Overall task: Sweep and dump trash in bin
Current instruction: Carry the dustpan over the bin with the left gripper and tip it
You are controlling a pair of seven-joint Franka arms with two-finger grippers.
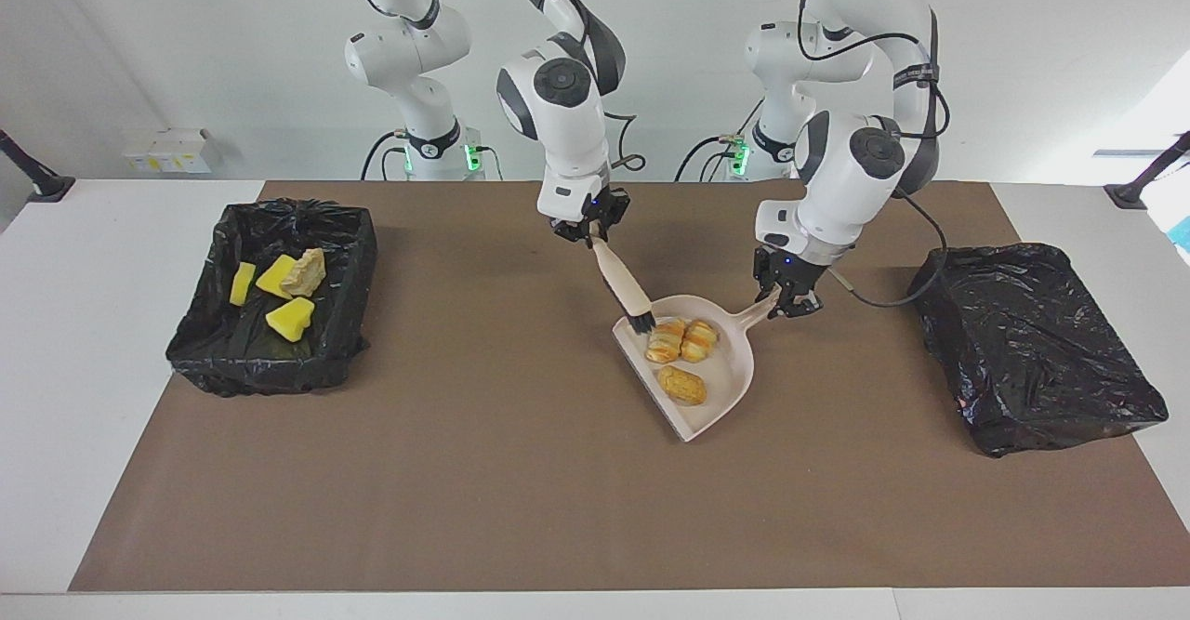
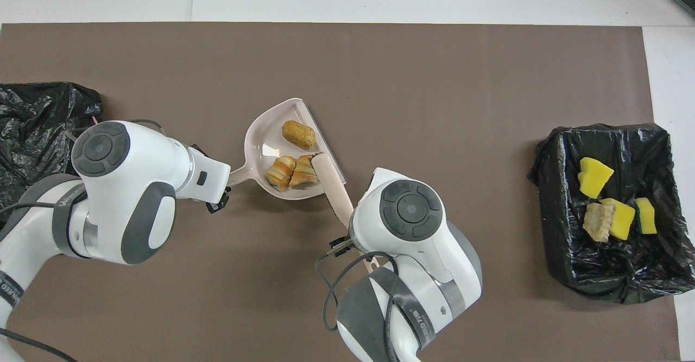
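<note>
Sweeping done: three bread pieces (image 1: 683, 360) sit in the dustpan (image 1: 734, 388), centre of frame; dumping comes next.

Left gripper (image 1: 786, 296) is clamped on the pan's handle; right gripper (image 1: 586, 230) grips the brush (image 1: 625, 293), bristles at the pan's rim. Four pieces (image 1: 279, 290) lie in the open bin (image 1: 353, 257), centre left. Next: carry the pan level to a bin, then tip it. No legible writing in these views.
</note>
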